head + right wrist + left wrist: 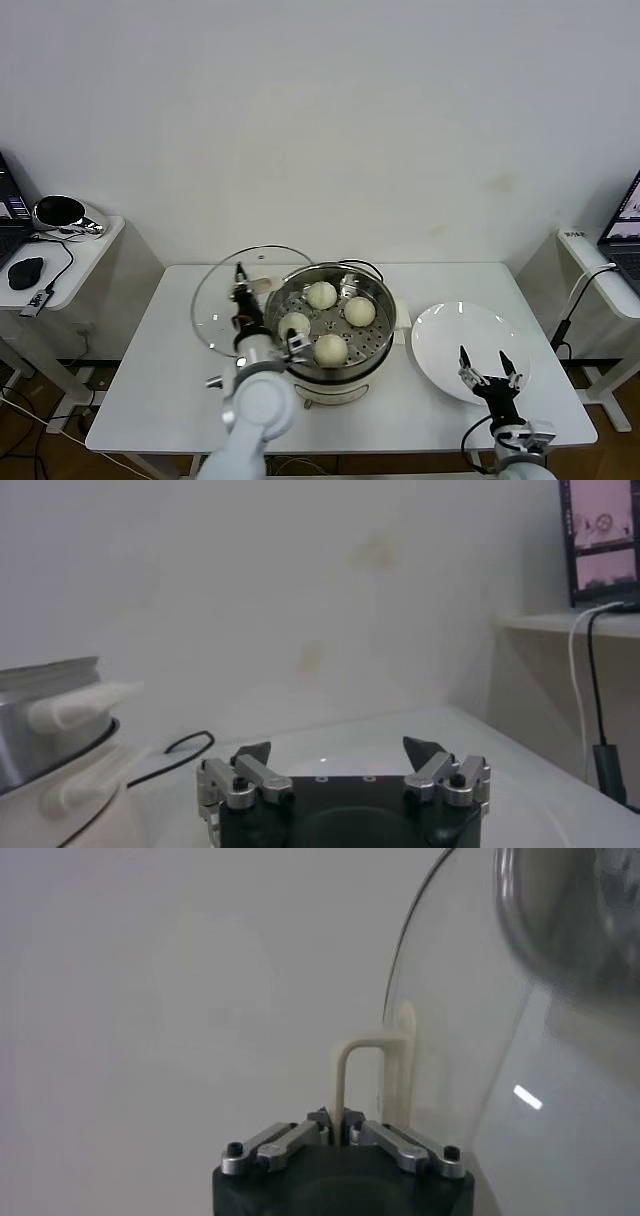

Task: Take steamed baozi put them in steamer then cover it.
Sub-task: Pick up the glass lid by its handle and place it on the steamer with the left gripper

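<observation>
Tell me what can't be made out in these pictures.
- Head view: the left gripper, shut on the glass lid's handle, is partly hidden by its own arm.
- Head view: part of the steamer's left side sits behind that arm.
- Left wrist view: no buns are visible.
- Right wrist view: the plate is mostly hidden by the open right gripper.

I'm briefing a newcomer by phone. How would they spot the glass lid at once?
Find the white table, then the steel steamer holding four buns at its middle. On the steamer's left, the left end effector grips the glass lid by its white handle; unlike the opaque white plate opposite, it is transparent and tilted.
</observation>
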`<state>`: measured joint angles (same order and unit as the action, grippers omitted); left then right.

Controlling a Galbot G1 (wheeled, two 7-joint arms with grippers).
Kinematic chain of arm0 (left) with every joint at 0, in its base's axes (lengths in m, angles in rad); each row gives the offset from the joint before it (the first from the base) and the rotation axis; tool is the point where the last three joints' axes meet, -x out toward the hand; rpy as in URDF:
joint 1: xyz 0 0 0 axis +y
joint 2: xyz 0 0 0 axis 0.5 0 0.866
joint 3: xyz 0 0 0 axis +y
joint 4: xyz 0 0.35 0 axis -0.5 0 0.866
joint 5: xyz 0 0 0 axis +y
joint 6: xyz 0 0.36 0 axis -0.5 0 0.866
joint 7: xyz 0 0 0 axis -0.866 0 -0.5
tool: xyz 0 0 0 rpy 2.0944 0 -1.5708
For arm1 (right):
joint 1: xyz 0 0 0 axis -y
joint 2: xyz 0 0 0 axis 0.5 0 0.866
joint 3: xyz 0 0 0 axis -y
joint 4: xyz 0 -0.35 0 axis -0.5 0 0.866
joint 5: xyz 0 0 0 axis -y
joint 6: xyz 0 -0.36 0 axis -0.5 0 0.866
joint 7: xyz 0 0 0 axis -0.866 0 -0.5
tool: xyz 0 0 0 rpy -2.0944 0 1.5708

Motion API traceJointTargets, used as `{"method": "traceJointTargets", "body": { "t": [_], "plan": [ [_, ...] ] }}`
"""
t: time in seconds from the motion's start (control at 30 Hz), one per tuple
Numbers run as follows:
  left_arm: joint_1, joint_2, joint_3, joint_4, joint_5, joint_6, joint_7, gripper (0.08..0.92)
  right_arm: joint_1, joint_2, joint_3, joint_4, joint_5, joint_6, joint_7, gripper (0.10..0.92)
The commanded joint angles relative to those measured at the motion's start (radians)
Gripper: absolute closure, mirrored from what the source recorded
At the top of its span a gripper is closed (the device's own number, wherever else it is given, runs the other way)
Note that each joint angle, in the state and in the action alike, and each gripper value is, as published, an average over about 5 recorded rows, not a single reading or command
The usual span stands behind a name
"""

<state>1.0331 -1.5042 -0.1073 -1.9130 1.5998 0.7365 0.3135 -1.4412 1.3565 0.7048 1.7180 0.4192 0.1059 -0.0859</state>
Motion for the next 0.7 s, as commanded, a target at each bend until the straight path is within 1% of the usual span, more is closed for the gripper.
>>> {"method": "traceJointTargets", "body": {
  "t": [0.03, 0.3, 0.43, 0.7],
  "plan": [
    [-0.107, -0.093, 0.171, 0.096, 0.040, 0.043, 0.040, 0.858, 0.011, 0.013, 0.002, -0.040, -0.013, 0.010, 0.000, 0.203],
    [-0.124, -0.105, 0.262, 0.148, 0.023, 0.045, 0.029, 0.858, 0.016, 0.017, 0.005, -0.044, -0.018, 0.007, 0.000, 0.203],
    [-0.124, -0.104, 0.262, 0.174, 0.025, 0.046, 0.032, 0.858, 0.014, 0.020, 0.005, -0.047, -0.020, 0.009, -0.001, 0.203],
    [-0.107, -0.103, 0.267, 0.171, 0.041, 0.046, 0.053, 0.858, 0.017, 0.027, 0.001, -0.050, -0.026, 0.011, -0.001, 0.203]
  ]
}}
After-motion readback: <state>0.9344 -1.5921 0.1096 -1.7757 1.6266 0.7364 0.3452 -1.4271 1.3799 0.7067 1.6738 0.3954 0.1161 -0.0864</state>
